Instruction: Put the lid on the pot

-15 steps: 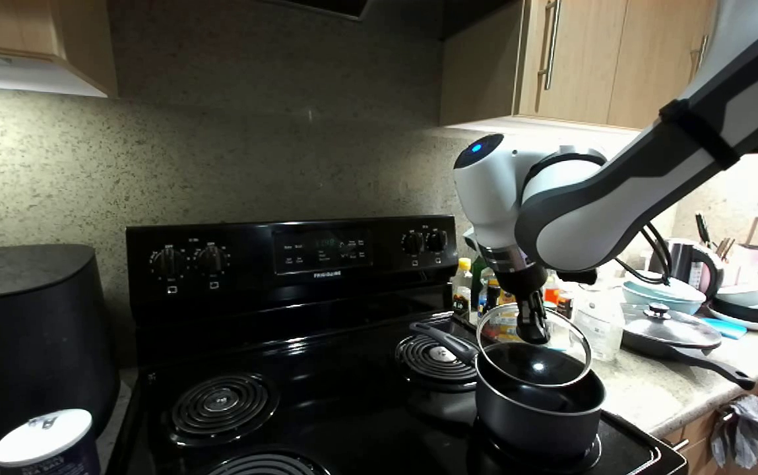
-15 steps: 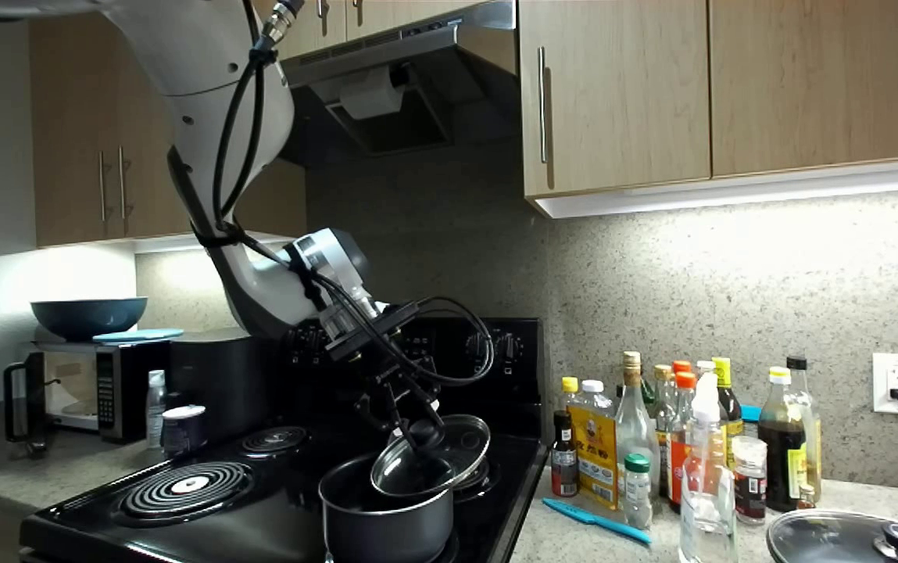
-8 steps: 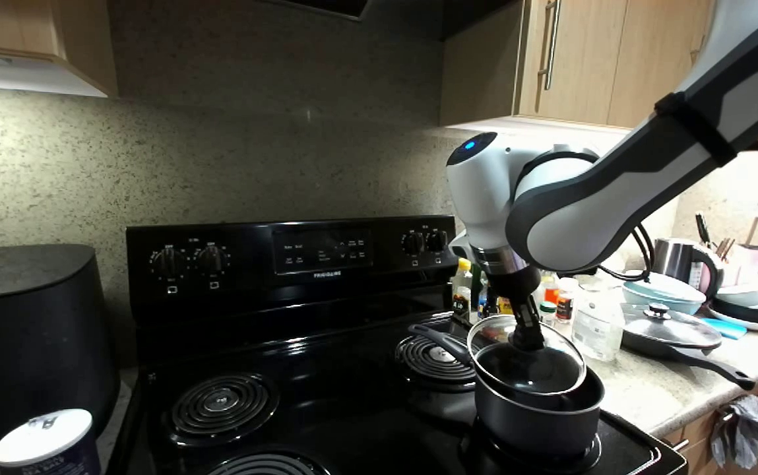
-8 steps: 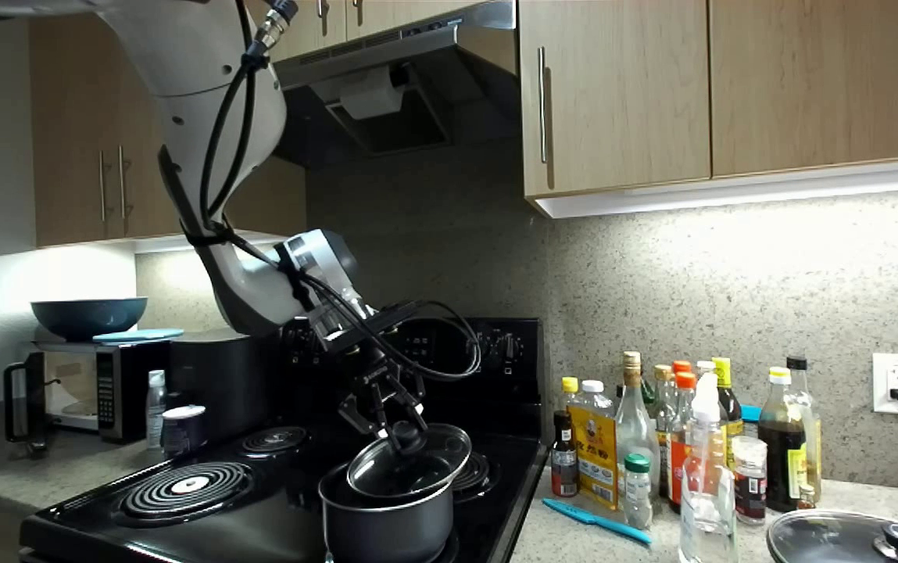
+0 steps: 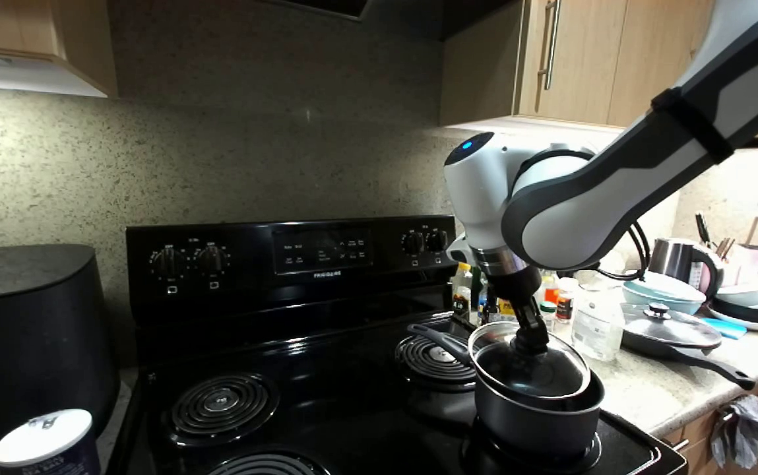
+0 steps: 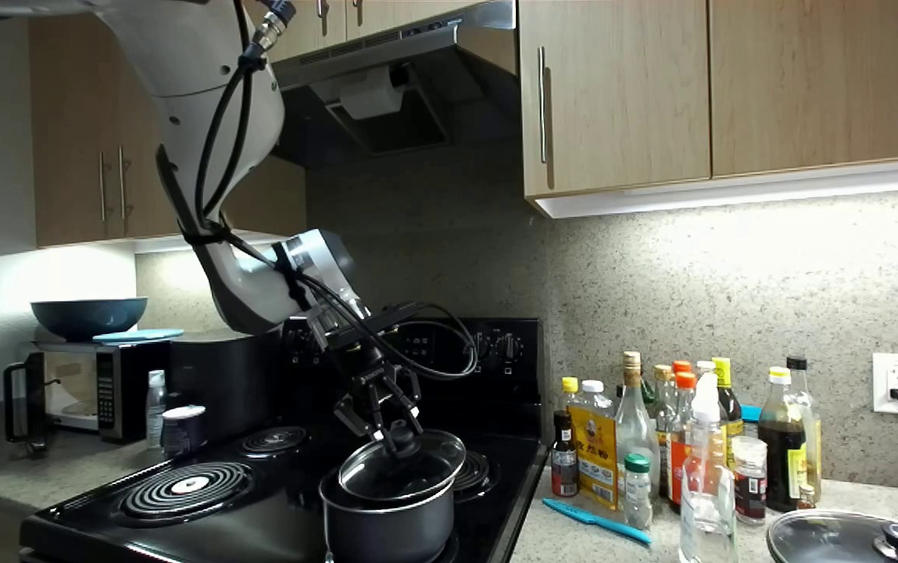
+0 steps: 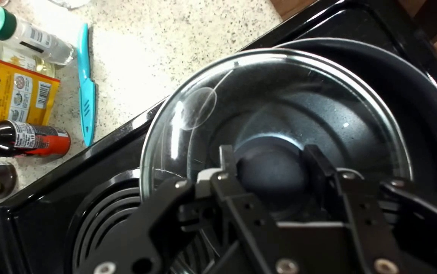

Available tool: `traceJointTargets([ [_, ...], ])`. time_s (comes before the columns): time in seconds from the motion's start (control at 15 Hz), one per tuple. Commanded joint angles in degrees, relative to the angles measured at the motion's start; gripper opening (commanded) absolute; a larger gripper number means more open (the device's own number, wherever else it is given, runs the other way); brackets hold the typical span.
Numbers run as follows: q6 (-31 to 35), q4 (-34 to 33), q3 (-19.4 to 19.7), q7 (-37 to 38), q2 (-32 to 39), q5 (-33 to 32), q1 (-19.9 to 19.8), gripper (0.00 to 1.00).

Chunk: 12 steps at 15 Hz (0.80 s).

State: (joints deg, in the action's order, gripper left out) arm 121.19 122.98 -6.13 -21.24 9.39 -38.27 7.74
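Observation:
My gripper is shut on the dark knob of the glass lid, one finger on each side of it. Both exterior views show the lid hanging tilted over the dark grey pot, which stands on a burner. The lid sits off-centre: a crescent of the pot's opening shows past its edge in the wrist view, and in an exterior view its raised side reaches beyond the pot's rim. Whether its lower edge touches the pot, I cannot tell.
The pot's handle points toward the stove's back, over a coil burner. Beside the stove lie a blue knife and several bottles. A lidded pan occupies the counter. A black appliance stands opposite.
The gripper and lid have come down and shifted leftward in the second exterior view, so the lid covers more of the pot's opening. The knob has stayed in the grip; the pot has not visibly moved.

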Motion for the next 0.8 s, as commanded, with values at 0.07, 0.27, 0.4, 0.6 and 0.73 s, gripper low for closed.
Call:
traceJointTargets([
  [0.07, -1.6, -0.4, -0.5, -3.6, 0.5, 1.3, -0.6, 0.22],
  [0.27, -2.9, -0.6, -0.6, -5.7, 1.0, 2.1, -0.8, 0.22],
  [0.4, -3.5, -0.9, -0.6, -6.9, 1.4, 2.7, -0.8, 0.22],
  [0.6, -3.7, -1.8, -0.5, -9.0, 2.1, 4.3, -1.1, 0.22],
  [0.73, -3.4, -2.6, -0.6, -10.5, 2.7, 5.3, -1.3, 0.22],
])
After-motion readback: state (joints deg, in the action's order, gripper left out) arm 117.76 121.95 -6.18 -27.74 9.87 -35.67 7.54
